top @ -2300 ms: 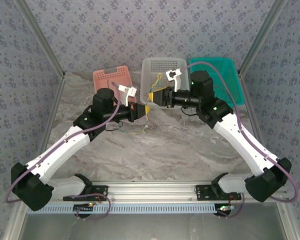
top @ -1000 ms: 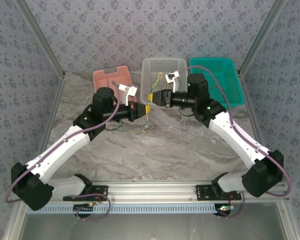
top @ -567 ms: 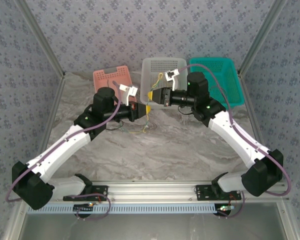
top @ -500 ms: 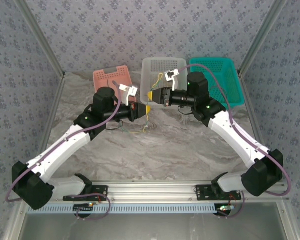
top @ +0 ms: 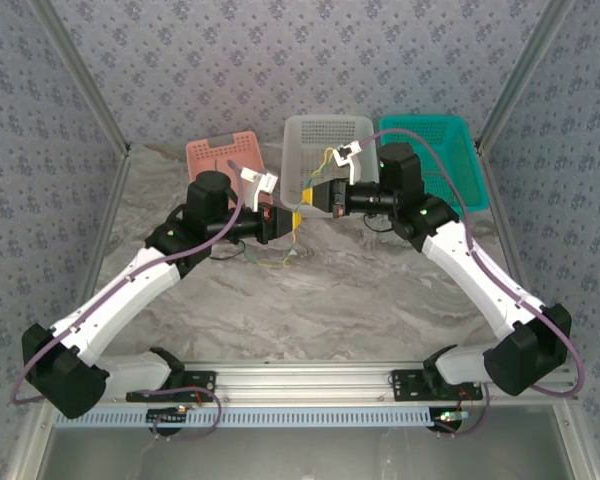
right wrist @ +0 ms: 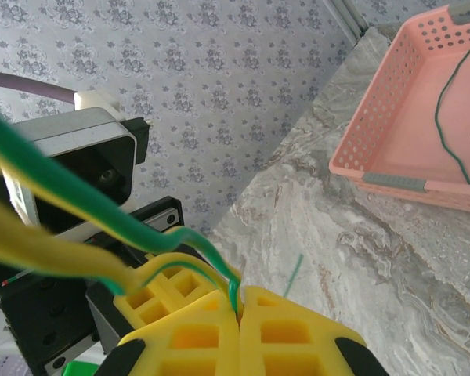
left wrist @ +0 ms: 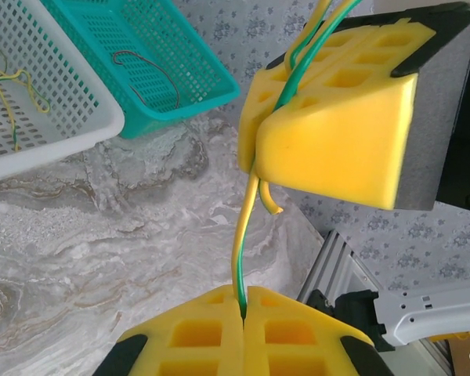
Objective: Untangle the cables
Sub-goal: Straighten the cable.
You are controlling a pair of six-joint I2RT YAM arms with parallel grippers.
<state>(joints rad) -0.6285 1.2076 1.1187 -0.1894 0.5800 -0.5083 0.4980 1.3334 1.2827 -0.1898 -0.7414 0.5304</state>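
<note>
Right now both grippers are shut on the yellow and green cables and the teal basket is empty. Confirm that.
Wrong on the basket: the left wrist view shows a dark wire lying in the teal basket. The left gripper and right gripper are indeed shut on the yellow and green cables.

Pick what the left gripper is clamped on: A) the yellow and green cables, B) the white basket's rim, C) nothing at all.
A: in the left wrist view the yellow and green cables run straight into the shut seam between the pads of the left gripper.
</note>
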